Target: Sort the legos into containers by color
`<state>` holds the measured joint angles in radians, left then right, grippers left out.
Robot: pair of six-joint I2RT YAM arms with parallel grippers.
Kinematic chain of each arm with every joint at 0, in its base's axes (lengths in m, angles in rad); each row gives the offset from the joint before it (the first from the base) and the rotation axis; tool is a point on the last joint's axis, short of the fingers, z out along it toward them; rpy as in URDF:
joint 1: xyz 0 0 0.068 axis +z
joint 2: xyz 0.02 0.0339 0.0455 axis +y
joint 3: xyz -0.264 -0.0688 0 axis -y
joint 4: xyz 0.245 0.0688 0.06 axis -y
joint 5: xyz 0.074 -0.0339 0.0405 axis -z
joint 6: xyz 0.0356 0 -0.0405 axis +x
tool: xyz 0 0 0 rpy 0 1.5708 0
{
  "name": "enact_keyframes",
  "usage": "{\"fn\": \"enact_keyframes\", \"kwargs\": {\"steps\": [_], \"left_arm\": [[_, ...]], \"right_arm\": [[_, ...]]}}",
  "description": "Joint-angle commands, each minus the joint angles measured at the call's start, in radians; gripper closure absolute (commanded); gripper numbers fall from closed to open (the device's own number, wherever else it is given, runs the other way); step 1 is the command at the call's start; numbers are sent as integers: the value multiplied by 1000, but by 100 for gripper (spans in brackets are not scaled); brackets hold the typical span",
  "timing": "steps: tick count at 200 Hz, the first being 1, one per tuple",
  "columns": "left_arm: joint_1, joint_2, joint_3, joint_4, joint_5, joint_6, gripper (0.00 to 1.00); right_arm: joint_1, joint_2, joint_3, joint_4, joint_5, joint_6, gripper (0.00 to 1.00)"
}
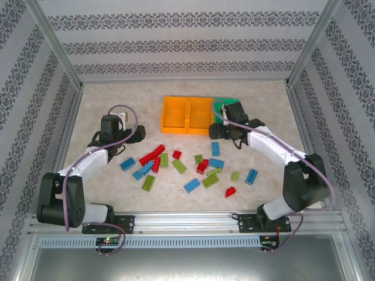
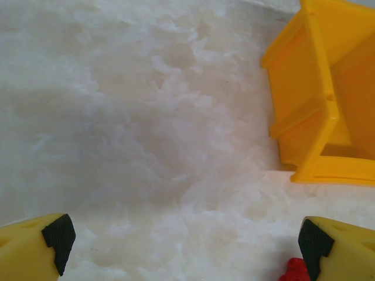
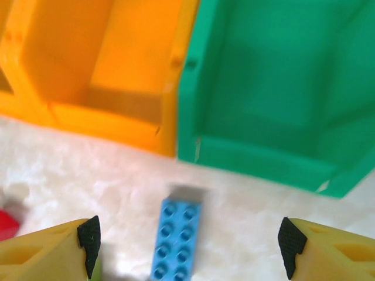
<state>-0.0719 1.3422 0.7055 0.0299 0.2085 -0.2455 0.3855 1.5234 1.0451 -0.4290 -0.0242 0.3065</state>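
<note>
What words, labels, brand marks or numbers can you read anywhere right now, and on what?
None can be read.
The two orange plastic bins, the green plastic bin and the blue studded plastic brick show no print.
The patterned grey-and-white walls bear ornament only, no letters.

Pale marbled tabletop (image 1: 140,96). White walls (image 1: 176,35) with dark ornamental bands on three sides. Aluminium posts (image 1: 54,44) rising at far corners. Metal rail (image 1: 187,218) along near edge.
</note>
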Motion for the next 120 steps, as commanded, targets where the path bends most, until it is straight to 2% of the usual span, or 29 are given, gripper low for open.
{"fn": "enact_keyframes", "kwargs": {"steps": [1,30,78,93,120], "left_arm": [[-18,12,40,12,57,-32,0],[-25,7,51,-20,27,-29,0],[-28,-39,21,-54,-32,-43,0],[-28,-53,8,-57,-43,-46,0],[-28,-58,9,-78,-57,-40,0]], "right_arm": [[23,64,-23,-29,24,143,20],[55,158,5,-47,58,144,22],[75,271,45,-67,27,130,30],[74,293,57,-80,38,119,39],[74,279,64,-66,38,114,61]]}}
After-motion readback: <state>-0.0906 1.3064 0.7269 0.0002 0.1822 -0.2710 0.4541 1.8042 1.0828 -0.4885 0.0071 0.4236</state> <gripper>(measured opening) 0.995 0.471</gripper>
